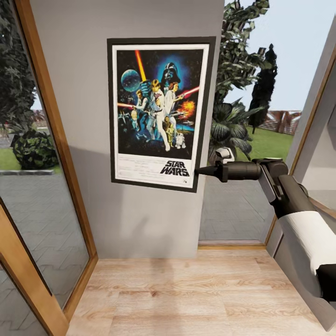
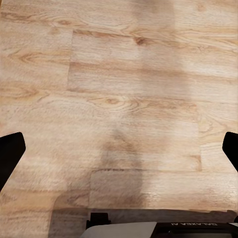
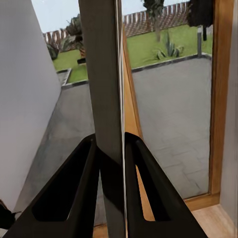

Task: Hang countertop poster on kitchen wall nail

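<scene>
While the poster point(image 1: 158, 114) stands upright, long axis vertical, flat against the grey wall point(image 1: 140, 224), the right gripper point(image 1: 201, 171) pinches its lower right edge from the side. Over the floor point(image 2: 119, 99), the left fingers point(image 2: 10, 153) are spread and empty.

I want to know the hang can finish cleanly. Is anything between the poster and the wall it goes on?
Nothing visible does. The poster lies flat against the grey wall, its lower right edge pinched in the right hand. The nail itself cannot be made out.
</scene>
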Motion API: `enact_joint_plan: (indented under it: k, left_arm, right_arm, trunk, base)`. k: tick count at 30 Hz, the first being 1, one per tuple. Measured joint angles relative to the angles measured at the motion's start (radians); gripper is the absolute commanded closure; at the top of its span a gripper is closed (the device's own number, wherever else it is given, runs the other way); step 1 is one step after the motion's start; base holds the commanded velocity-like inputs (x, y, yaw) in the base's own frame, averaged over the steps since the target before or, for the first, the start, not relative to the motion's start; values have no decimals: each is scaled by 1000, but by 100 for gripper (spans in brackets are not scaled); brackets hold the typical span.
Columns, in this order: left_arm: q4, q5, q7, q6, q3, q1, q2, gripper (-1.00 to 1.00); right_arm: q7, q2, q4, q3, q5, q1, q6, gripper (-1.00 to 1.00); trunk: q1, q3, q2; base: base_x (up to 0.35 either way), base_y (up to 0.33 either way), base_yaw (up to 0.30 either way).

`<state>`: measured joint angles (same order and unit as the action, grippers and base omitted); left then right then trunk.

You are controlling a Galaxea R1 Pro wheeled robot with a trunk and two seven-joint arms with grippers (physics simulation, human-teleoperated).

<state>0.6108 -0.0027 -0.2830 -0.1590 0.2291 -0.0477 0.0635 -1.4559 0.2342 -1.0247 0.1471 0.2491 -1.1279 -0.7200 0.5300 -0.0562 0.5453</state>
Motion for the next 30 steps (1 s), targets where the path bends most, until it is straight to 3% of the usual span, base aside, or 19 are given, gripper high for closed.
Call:
enact_joint_plan:
  k: [30]
  left_arm:
    - [0,-1,0,0,0,0,0,-100]
  right_arm:
    - [0,1,-2,-1,-1,0,13,100]
  trunk:
    - [0,0,0]
  base:
    - [0,0,0]
